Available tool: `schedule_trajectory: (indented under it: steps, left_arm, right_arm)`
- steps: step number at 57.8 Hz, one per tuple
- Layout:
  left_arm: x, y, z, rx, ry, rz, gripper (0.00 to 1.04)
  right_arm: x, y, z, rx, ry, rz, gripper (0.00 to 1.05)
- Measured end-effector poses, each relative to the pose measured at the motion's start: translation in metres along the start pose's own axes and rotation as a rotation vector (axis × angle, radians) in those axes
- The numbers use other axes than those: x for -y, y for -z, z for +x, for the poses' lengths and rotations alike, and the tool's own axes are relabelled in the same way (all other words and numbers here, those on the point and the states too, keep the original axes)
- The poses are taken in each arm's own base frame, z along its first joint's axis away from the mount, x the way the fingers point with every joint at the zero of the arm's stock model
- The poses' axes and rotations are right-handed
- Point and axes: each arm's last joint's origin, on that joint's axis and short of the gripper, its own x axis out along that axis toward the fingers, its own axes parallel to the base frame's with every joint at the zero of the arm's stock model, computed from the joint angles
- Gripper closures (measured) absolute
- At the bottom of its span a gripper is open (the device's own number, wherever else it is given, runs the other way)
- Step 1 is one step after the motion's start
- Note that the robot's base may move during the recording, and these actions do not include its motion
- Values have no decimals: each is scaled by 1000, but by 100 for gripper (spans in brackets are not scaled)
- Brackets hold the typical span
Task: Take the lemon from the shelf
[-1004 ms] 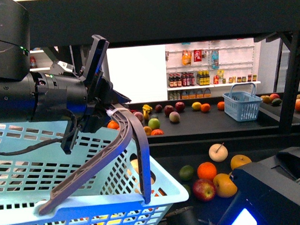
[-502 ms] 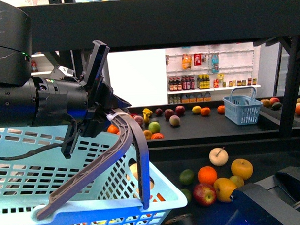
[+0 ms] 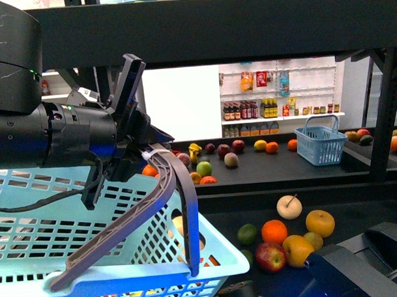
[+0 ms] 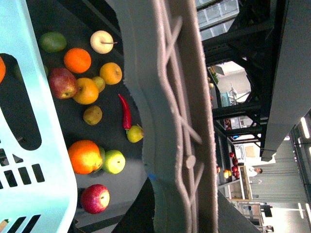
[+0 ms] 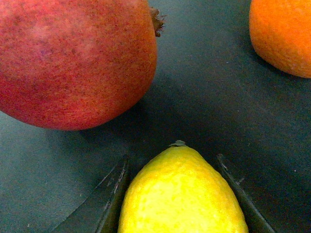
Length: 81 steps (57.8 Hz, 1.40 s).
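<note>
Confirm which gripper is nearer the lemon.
Right. The right gripper has a finger on each side of the lemon; the left gripper holds the basket handle, away from it.

My front camera faces along the shelf [image 3: 265,175] deck. Left wrist shares its fruit pile [image 3: 283,233]; right wrist hugs the lemon [image 5: 182,194].

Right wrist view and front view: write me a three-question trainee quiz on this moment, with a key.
1. True or false: the lemon sits between the right gripper's fingers.
2. What is the left gripper clamped on? A: the basket handle; B: a bottle; C: an apple.
3. Which two other fruits show in the right wrist view?
Key: 1 true; 2 A; 3 a pomegranate and an orange.
</note>
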Motion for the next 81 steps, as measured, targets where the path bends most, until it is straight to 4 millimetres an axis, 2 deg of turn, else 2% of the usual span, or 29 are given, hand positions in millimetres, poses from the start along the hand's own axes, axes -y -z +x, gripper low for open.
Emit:
schedule_trajectory:
  steps: [12, 23, 27, 33, 42, 46, 55, 65, 73, 81]
  left_arm:
    - [0, 0, 0, 0, 0, 0, 97]
    - [0, 0, 0, 0, 0, 0, 97]
    - [0, 0, 0, 0, 0, 0, 97]
    - [0, 0, 0, 0, 0, 0, 97]
    - [0, 0, 0, 0, 0, 0, 97]
    - [0, 0, 0, 0, 0, 1, 97]
    - [0, 0, 0, 0, 0, 0, 97]
    - [0, 0, 0, 1, 0, 0, 97]
    - [0, 0, 0, 0, 0, 0, 97]
    - [0, 0, 0, 0, 0, 0, 97]
  right_arm:
    - [16, -1, -12, 7, 65, 44, 57]
    - [45, -19, -35, 52, 158, 115, 57]
    - [66, -35, -55, 99, 218, 165, 58]
    - [87, -47, -79, 142, 283, 238, 58]
    - [110, -61, -118, 220, 331, 343, 58]
    - [119, -75, -148, 288, 329, 405, 58]
    - [117, -104, -187, 399, 243, 489, 58]
    - [98, -135, -219, 498, 75, 579, 58]
    - [76, -148, -229, 518, -59, 635, 58]
    - [59, -157, -228, 522, -153, 680, 58]
